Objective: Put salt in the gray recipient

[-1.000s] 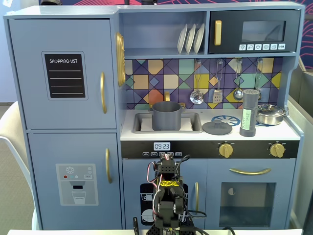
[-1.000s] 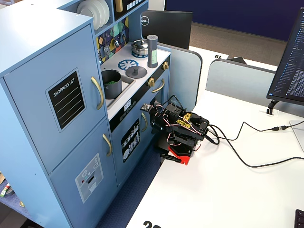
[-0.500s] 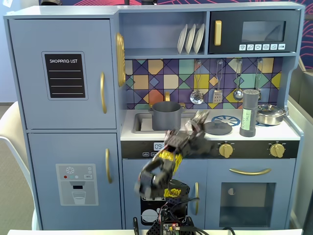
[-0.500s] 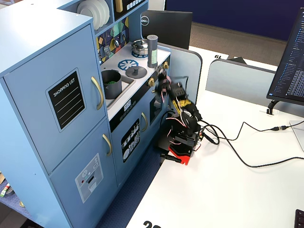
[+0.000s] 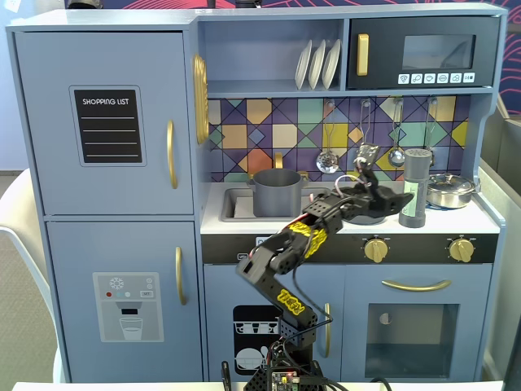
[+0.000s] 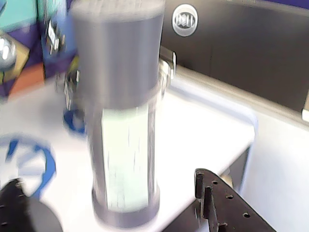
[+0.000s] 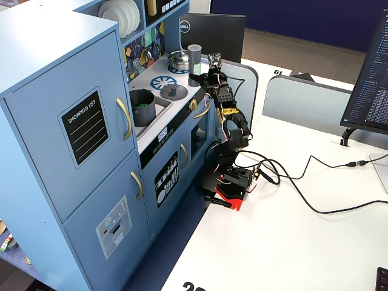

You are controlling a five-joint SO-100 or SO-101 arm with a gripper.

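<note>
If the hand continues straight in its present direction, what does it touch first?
Most likely the salt: the wrist view shows it upright, straight ahead of the open hand. Depth is uncertain.

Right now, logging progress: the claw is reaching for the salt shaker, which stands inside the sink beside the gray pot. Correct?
Not quite. The salt shaker stands on the stovetop, right of the sink in a fixed view; only the gray pot sits in the sink. The claw is indeed reaching for it.

Arm rises from base at bottom centre of a fixed view, elbow bent, forearm reaching up-right. Hand (image 5: pixel 401 198) at centre right, roughly level, fingers parted.
</note>
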